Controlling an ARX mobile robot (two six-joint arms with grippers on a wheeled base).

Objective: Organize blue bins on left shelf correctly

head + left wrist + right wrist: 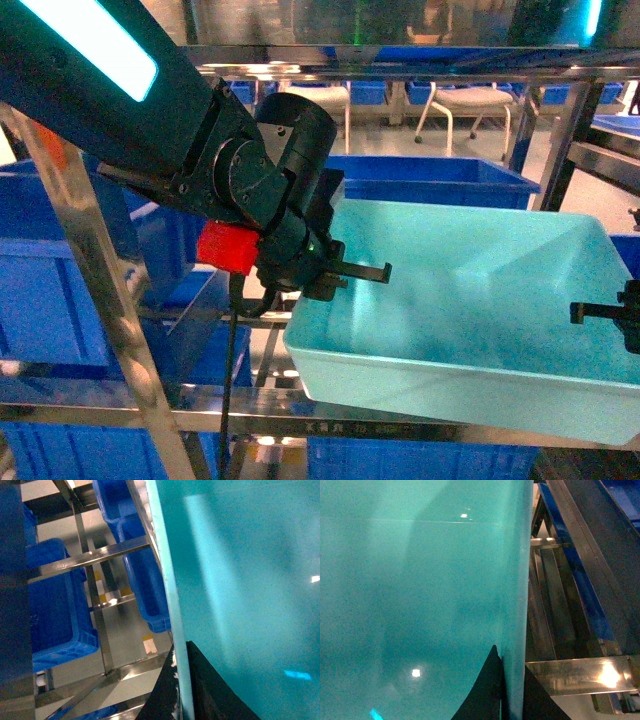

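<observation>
The left arm [150, 110] fills the near foreground of the head view, its left gripper [335, 275] clamped on the left wall of the turquoise bin [480, 290]; the left wrist view confirms it, with a dark finger on each face of the thin rim [172, 605]. The right gripper [625, 315] does the same at the opposite wall, one finger inside and one outside in the right wrist view, so both hands are pinched narrow on the tub. The bin sits tilted over the front rail [400, 425] of the left shelf [90, 250], in front of a royal-blue bin [430, 180] and beside further blue bins [50, 270] to the left. It looks empty and therefore light, but the thin glossy plastic is likely to flex and slip under a hard pinch. The rolled rim at the two short walls seems the stiffest hold, and keeping both arms level should stop the tub twisting.
</observation>
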